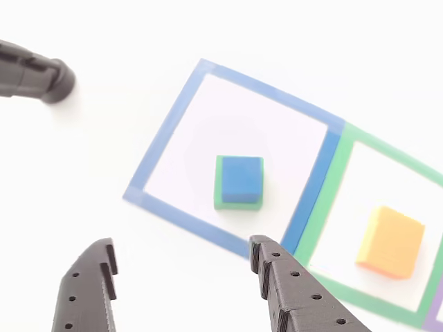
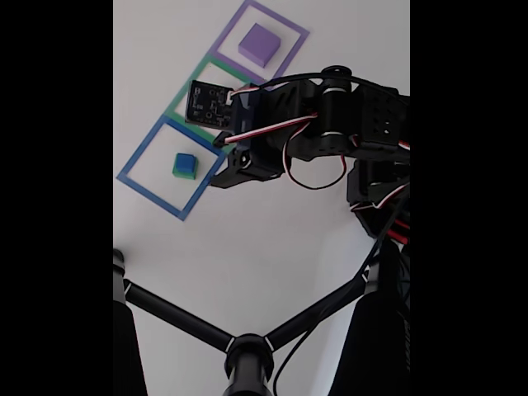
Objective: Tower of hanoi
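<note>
In the other view the small blue cube [image 1: 241,178] sits on top of the wider green block [image 1: 219,187], inside the blue square outline [image 1: 154,155]. The orange block [image 1: 391,241] stands alone in the green square outline [image 1: 334,181] to the right. My gripper [image 1: 183,245] hovers just in front of the blue-green stack, open, with nothing between its black fingers [image 1: 277,273]. From the fixed view the same blue cube [image 2: 186,161] rests on the green block [image 2: 180,172], and the purple slab [image 2: 258,44] lies in the purple outline [image 2: 293,37]. The arm [image 2: 305,124] covers the green outline's middle.
A black rod end [image 1: 41,76] lies on the white table at the upper left in the other view. In the fixed view a black stand with spreading legs [image 2: 247,351] crosses the lower part. A purple outline corner [image 1: 436,318] shows at the lower right.
</note>
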